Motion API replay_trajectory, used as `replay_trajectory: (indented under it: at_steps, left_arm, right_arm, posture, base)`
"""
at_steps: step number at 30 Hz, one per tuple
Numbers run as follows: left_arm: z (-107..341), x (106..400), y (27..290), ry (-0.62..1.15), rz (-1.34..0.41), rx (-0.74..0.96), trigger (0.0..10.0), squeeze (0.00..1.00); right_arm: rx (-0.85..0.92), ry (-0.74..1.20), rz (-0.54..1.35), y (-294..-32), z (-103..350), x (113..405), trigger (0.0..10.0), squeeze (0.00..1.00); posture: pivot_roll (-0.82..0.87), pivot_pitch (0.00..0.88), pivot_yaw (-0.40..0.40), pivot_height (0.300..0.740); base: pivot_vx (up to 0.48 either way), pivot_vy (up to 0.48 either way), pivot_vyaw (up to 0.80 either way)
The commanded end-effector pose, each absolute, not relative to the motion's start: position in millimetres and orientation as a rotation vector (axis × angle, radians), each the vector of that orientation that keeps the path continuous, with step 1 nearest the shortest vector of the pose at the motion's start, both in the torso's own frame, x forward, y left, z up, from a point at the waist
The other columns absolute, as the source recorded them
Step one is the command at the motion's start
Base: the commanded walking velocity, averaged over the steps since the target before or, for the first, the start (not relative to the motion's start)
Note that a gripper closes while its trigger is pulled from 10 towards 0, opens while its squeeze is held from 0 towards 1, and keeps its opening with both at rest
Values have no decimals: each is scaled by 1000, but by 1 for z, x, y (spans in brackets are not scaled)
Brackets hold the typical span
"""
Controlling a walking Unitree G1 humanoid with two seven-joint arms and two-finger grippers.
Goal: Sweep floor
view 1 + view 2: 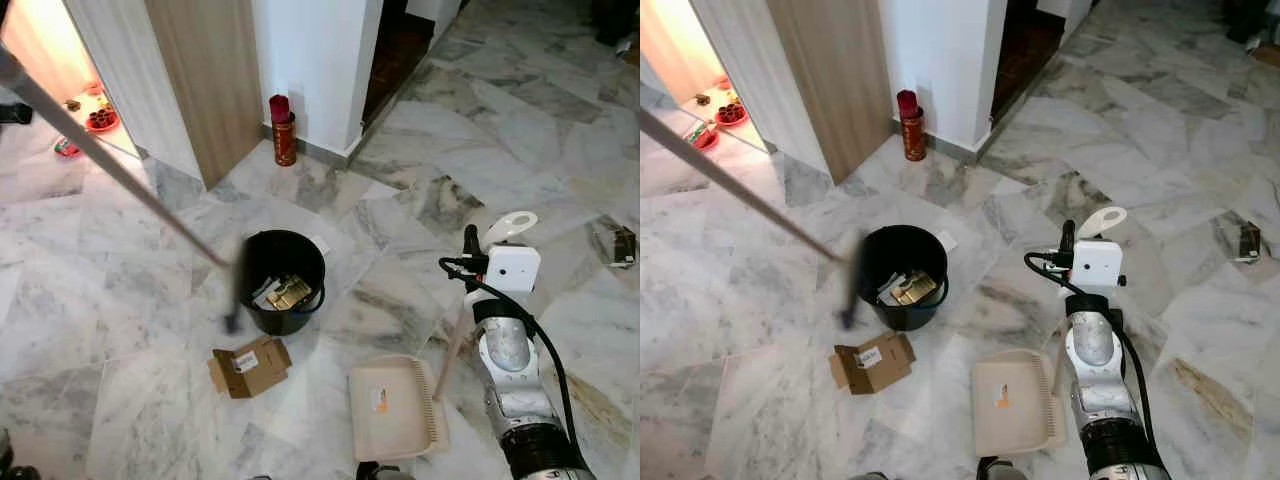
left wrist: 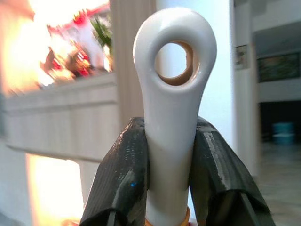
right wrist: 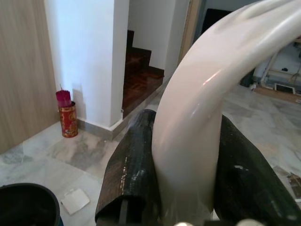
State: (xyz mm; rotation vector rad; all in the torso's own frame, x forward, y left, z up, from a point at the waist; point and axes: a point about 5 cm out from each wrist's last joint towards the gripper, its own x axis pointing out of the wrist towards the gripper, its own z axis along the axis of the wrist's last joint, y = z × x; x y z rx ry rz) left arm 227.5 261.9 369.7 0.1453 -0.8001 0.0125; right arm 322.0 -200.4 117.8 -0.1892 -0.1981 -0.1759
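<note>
Broom handle [image 1: 110, 165] runs as a long grey pole down to a blurred dark head [image 1: 232, 300] that hangs above the marble floor [image 1: 120, 330] just beside the black bucket [image 1: 283, 282]. In the left wrist view the pole's white looped top [image 2: 175, 94] stands upright between the left gripper [image 2: 174, 197], whose 2 black fingers [image 2: 123, 183] press against it on both sides, so those jaws are clamped narrow on the broom.

Just beside the bucket on the robot's side lies a flattened brown cardboard box [image 1: 249, 366], apart from the bucket wall. Inside the bucket sit crumpled wrappers and card [image 1: 282, 292].

Near the bucket, toward the robot's right, a beige dustpan [image 1: 395, 408] rests flat on the floor, its thin stick [image 1: 450, 350] rising to a white looped grip [image 1: 510, 226]. The right gripper [image 3: 186, 188] holds that curved white grip tight between its 2 fingers [image 3: 131, 179].

Beyond the bucket, against the white wall corner [image 1: 310, 70], stands a red tin [image 1: 284, 132] with red sticks in it. A wooden door panel [image 1: 210, 70] stands next to that wall. Well away to the bucket's right, a small dark packet [image 1: 613, 243] lies on the floor.
</note>
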Motion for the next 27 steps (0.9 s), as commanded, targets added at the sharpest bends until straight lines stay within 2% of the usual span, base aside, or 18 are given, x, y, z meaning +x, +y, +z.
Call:
replay_trajectory:
  at_steps: [1, 4, 13, 17, 27]
  left_arm:
    - [378, 219, 265, -860, 69, 282, 10000, 0]
    - [366, 223, 272, -798, 114, 382, 10000, 0]
    - [295, 238, 288, -595, 154, 425, 10000, 0]
    - [254, 244, 297, -492, 179, 403, 10000, 0]
    - [193, 262, 293, -371, 134, 325, 10000, 0]
  right_arm:
    - [-187, -221, -182, -201, 122, 324, 10000, 0]
    - [-186, -225, -184, -201, 122, 324, 10000, 0]
    - [-197, -231, -180, -208, 123, 322, 10000, 0]
    - [-198, -239, -170, -211, 125, 321, 10000, 0]
    - [-229, -245, -143, -222, 129, 310, 10000, 0]
  posture:
    - [189, 101, 7, 740]
    - [181, 101, 9, 740]
    - [153, 119, -11, 740]
    - [137, 129, -23, 740]
    - [64, 180, -61, 740]
  base:
    - [0, 0, 0]
    - [0, 0, 0]
    - [0, 0, 0]
    - [0, 0, 0]
    - [0, 0, 0]
